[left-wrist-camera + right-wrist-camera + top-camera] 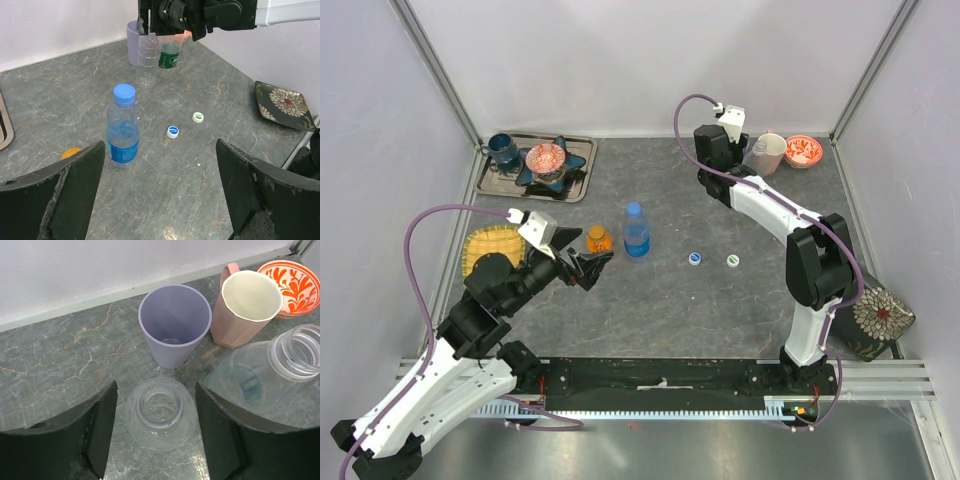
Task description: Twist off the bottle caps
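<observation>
Uncapped clear bottle (159, 412) btwn parted pincer (156, 396) fingers, lilac cup (175, 325) just behind.

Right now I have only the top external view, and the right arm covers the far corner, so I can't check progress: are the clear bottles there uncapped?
Observer: Yes. The clear bottle between the fingers of the right gripper shows a bare open neck.
Operator: And its neighbour?
Observer: The second clear bottle, right of it in the right wrist view, is capless too.
Operator: Anything behind them?
Observer: A lilac cup, upright and empty.
</observation>
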Tool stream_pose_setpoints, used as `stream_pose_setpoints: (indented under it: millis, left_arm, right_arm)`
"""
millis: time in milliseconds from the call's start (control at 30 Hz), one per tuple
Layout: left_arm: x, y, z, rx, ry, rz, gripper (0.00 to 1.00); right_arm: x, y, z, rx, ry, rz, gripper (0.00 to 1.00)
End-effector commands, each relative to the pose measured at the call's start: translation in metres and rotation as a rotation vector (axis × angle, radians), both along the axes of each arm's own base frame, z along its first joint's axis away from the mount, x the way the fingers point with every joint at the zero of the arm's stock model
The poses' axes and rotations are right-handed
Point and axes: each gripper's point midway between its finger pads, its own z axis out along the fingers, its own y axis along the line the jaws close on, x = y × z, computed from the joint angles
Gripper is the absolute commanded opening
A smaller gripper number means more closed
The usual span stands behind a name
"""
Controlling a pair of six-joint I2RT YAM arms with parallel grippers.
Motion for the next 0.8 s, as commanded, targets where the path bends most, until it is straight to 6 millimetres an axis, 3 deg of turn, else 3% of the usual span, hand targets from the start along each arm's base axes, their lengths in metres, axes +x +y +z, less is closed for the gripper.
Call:
stream_pose_setpoints:
  millis: [0, 133, 233, 467, 533, 667, 700, 767]
  left_arm:
    - [0.000, -0.002, 0.014, -0.026, -0.036, -0.011, 0.97]
    - [-0.001, -0.002, 0.015, -0.029, -0.036, -0.014, 0.97]
    - [-0.001, -0.002, 0.017, -0.028, -0.039, -0.014, 0.97]
    - [-0.001, 0.001, 0.020, -0.028, -0.041, -0.003, 0.98]
    - [0.001, 0.005, 0.020, -0.040, -0.032, 0.026, 0.98]
    - [0.008, 0.022, 0.010, -0.051, 0.019, 0.139, 0.99]
    - [0.014, 0.032, 0.005, -0.046, 0.032, 0.203, 0.99]
    - [0.016, 0.047, 0.002, -0.046, 0.049, 0.281, 0.99]
  right_arm:
    - [0.004, 0.001, 0.028, 0.035, -0.049, -0.001, 0.72]
    - [0.000, 0.000, 0.038, 0.038, -0.059, 0.003, 0.75]
    - [-0.005, -0.001, 0.060, 0.070, -0.098, 0.012, 0.79]
    - [-0.042, -0.002, 0.146, 0.187, -0.237, 0.066, 0.83]
    - [-0.055, 0.004, 0.158, 0.225, -0.253, 0.105, 0.83]
    - [-0.091, 0.062, 0.180, 0.343, -0.267, 0.475, 0.81]
    - [-0.109, 0.097, 0.181, 0.360, -0.238, 0.647, 0.81]
    - [-0.129, 0.126, 0.173, 0.307, -0.176, 0.777, 0.81]
